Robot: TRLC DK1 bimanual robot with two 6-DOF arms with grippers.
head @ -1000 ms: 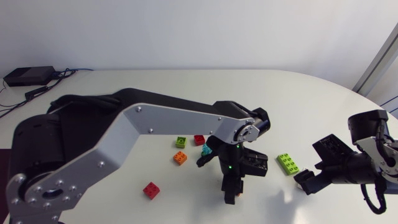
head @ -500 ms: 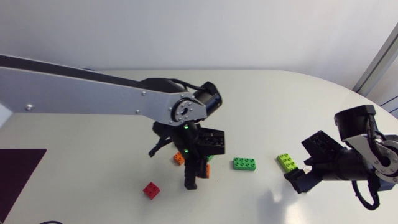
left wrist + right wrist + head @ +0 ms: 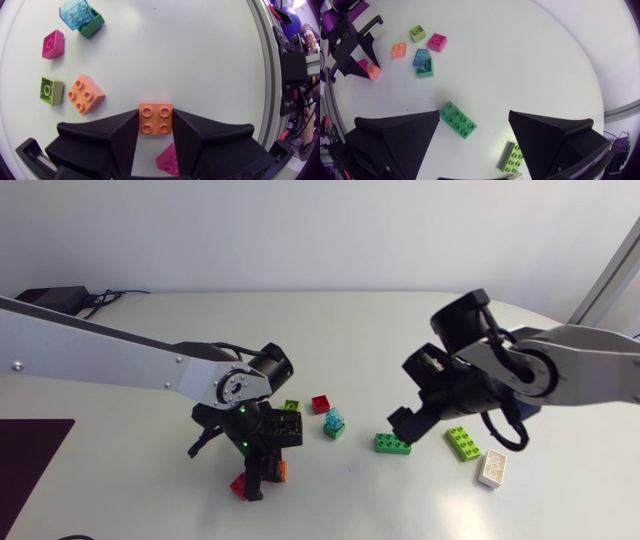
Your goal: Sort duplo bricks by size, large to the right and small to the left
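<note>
L claw (image 3: 155, 115): clamped on orange 2x2 brick (image 3: 155, 124), a finger on each side.
Under L claw: pink-red brick (image 3: 167, 159), on desk (image 3: 200, 60).
Ahead of L claw: 2nd orange brick (image 3: 86, 94), w/ small lime brick (image 3: 51, 90) beside it.
R claw (image 3: 474, 117): fingers wide apart, grips nothing.
Dark green 2x4 brick (image 3: 457, 120): betw. R claw's fingers, close to one tip.
Lime 2x4 brick (image 3: 511, 156): under R claw, nr white brick (image 3: 493, 467).

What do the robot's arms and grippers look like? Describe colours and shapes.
Both the left arm and right arm have silver-grey links with black joints. The left gripper and right gripper are matte black, with broad wedge fingers.
</note>
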